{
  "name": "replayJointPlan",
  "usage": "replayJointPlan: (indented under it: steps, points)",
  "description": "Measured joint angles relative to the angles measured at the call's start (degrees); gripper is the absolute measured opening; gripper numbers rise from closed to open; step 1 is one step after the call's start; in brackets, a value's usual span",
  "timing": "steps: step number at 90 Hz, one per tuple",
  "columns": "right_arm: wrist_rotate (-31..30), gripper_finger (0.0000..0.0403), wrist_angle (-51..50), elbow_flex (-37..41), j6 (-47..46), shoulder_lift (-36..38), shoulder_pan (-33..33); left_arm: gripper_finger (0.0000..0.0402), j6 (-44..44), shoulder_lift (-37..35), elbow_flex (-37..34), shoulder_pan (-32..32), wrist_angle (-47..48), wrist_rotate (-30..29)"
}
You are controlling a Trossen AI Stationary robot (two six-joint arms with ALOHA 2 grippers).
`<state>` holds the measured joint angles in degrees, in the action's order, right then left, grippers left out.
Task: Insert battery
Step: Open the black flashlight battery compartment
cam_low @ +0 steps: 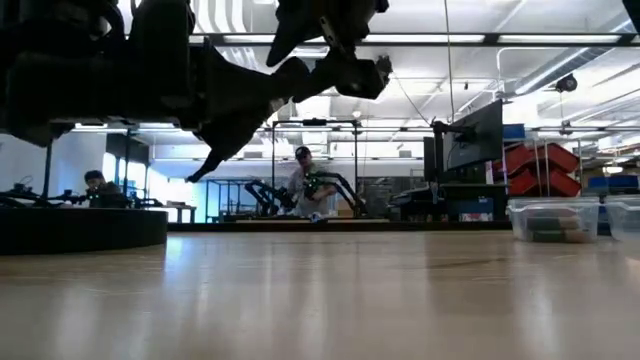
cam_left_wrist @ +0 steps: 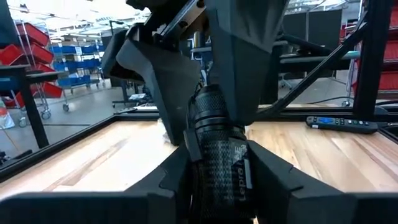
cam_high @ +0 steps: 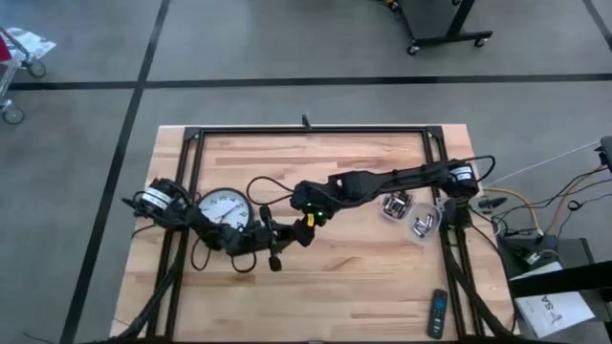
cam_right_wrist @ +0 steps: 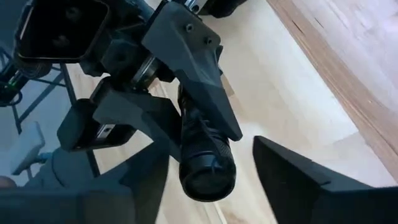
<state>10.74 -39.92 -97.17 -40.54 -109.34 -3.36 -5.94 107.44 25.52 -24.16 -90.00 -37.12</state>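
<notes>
flashlight (cam_left_wrist: 217, 155) body clamped in left gripper (cam_left_wrist: 214, 168), base cut off

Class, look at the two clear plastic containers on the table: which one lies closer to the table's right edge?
The clear container lower in the high view, nearer the remote control. The other container sits further toward the table's middle.

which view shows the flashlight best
The right wrist view: the flashlight shows end-on, clamped in the left gripper. The left wrist view shows only its knurled barrel; the high view, a small dark shape; the low view, nothing clear.
</notes>
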Motion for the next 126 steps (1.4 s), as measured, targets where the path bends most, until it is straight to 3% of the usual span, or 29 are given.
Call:
replayJointPlan:
  steps: [24, 57, 100, 126]
  points:
    - [0.95, 0.0098, -0.09, 0.0, 0.91, 0.0, 0.03, 0.0108, -0.04, 0.0, -0.04, 0.41, 0.0, -1.34]
    - [1.29, 0.0106, -0.2, 0.0, 2.3, -0.02, 0.02, 0.0133, -0.01, -0.03, -0.04, 0.72, 0.34, -1.25]
    - [1.18, 0.0098, -3.04, 0.0, 5.99, -0.09, 0.39, 0.0123, 3.37, -0.09, 0.15, 1.44, 5.64, -0.87]
    - [1.13, 0.0098, -7.15, 0.0, 10.02, 0.04, 0.59, 0.016, 9.01, 0.09, -0.02, 5.04, 9.27, 5.64]
